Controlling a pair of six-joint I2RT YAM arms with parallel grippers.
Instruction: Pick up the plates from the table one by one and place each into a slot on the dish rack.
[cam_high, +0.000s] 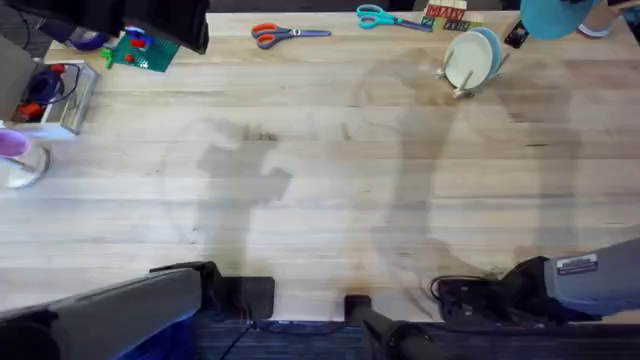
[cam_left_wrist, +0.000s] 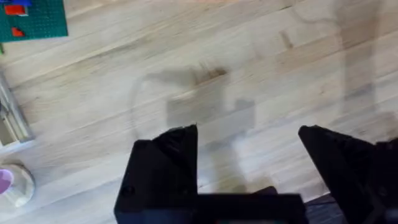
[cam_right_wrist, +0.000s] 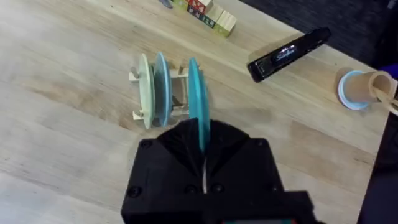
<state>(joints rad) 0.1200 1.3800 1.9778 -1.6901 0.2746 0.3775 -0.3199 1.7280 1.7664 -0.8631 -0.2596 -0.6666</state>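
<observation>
Light wood table (cam_high: 320, 200), dish rack (cam_high: 462, 80), scissors (cam_high: 288, 34), green baseplate (cam_high: 140, 52)

Black blocky gripper (cam_left_wrist: 249, 168) fingers, grey arm housings, black cables

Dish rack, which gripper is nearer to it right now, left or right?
Right. The right gripper is over the table's far side, close to the dish rack; the left gripper sits farther left.

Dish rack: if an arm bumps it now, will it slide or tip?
It would probably slide easily: the dish rack looks small and light and stands loose on the smooth table. It may also tip, since the upright plates rise well above its pegs and carry the load high. The plates look thin, so they would likely rattle in their slots.
</observation>
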